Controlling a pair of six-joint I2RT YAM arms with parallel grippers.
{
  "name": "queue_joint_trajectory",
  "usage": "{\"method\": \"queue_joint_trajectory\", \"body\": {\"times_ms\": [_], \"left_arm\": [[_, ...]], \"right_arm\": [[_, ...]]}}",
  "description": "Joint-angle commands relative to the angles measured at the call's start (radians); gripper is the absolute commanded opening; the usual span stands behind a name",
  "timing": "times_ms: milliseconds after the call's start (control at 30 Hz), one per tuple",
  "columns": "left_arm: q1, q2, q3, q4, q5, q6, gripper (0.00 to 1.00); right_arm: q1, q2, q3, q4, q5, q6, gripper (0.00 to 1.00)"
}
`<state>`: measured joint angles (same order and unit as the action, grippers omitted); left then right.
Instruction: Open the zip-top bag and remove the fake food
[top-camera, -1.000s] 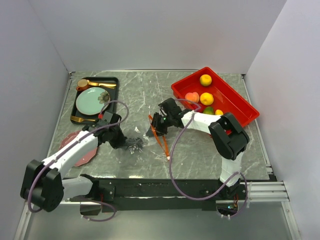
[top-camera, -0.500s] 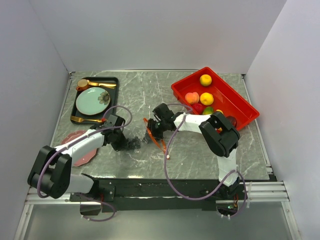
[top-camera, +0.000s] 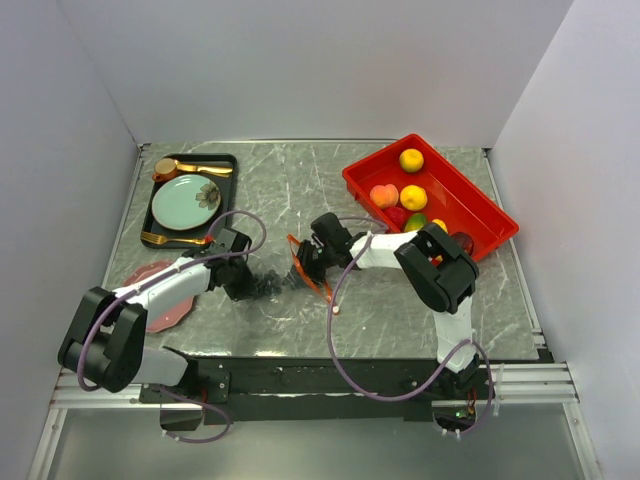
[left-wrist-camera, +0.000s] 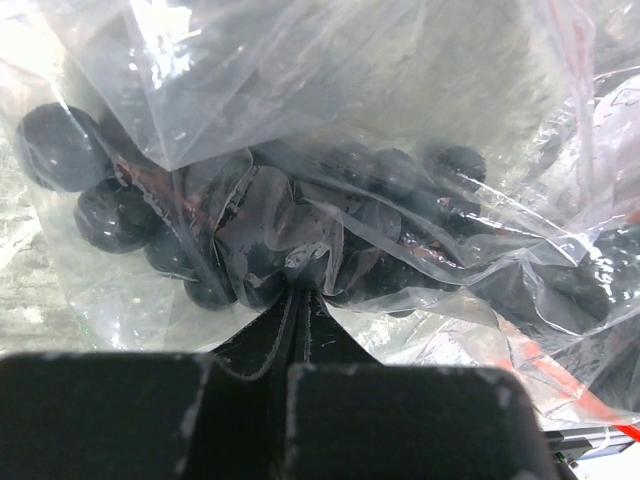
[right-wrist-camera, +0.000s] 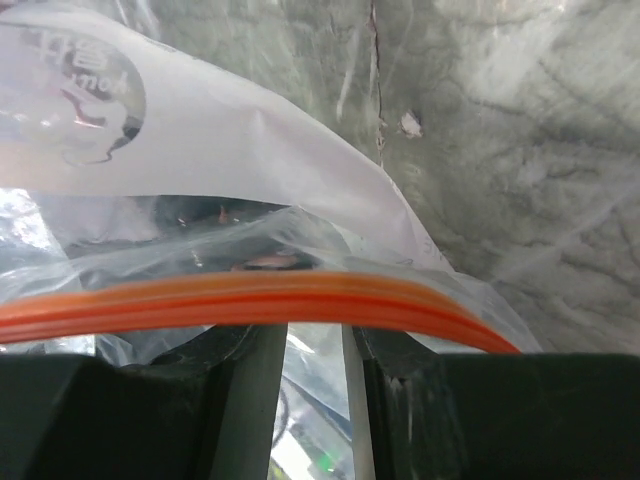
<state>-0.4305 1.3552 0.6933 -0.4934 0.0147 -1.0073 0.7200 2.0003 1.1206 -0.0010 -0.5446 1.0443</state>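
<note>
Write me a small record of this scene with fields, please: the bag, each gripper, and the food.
bag: zip-top bag, mid-table between both grippers
left gripper: shut on the clear plastic
right gripper: at the orange zip strip, jaws slightly apart, grip unclear
inside bag: dark purple pieces
outside bag: fake food in the red tray

L claw (left-wrist-camera: 300, 300) clamped tight, R claw (right-wrist-camera: 315, 338) pinched w/ slim gap, tips facing each other.

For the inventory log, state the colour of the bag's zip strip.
Orange-red; the zip strip shows best in the right wrist view.
</note>
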Motion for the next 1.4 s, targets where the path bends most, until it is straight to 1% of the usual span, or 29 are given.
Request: {"method": "queue_joint_trajectory", "body": {"times_ms": [0, 167, 333, 500, 667, 933, 1100, 1367], "left_arm": [[0.004, 0.024, -0.005, 0.013, -0.027, 0.030, 0.01], [0.004, 0.028, 0.006, 0.010, -0.024, 0.035, 0.01], [0.004, 0.038, 0.015, 0.009, -0.022, 0.041, 0.01], [0.004, 0.036, 0.025, 0.000, -0.022, 0.050, 0.01], [0.004, 0.039, 0.031, -0.004, -0.022, 0.056, 0.01], [0.004, 0.035, 0.031, -0.010, -0.022, 0.064, 0.01], [0.004, 0.032, 0.029, -0.013, -0.022, 0.068, 0.01], [0.004, 0.035, 0.038, -0.017, -0.022, 0.078, 0.01]], "right_arm": [[0.002, -0.001, -0.024, 0.128, -0.014, 0.089, 0.35], [-0.004, -0.035, -0.073, 0.205, -0.003, 0.143, 0.34], [-0.008, -0.021, -0.077, 0.240, 0.002, 0.186, 0.34], [-0.005, -0.047, -0.108, 0.311, 0.017, 0.235, 0.33], [-0.007, -0.040, -0.088, 0.269, 0.044, 0.238, 0.33], [-0.007, -0.031, -0.099, 0.289, 0.089, 0.280, 0.32], [-0.007, -0.014, -0.104, 0.343, 0.084, 0.322, 0.32], [-0.007, -0.017, -0.100, 0.323, 0.095, 0.329, 0.32]]}}
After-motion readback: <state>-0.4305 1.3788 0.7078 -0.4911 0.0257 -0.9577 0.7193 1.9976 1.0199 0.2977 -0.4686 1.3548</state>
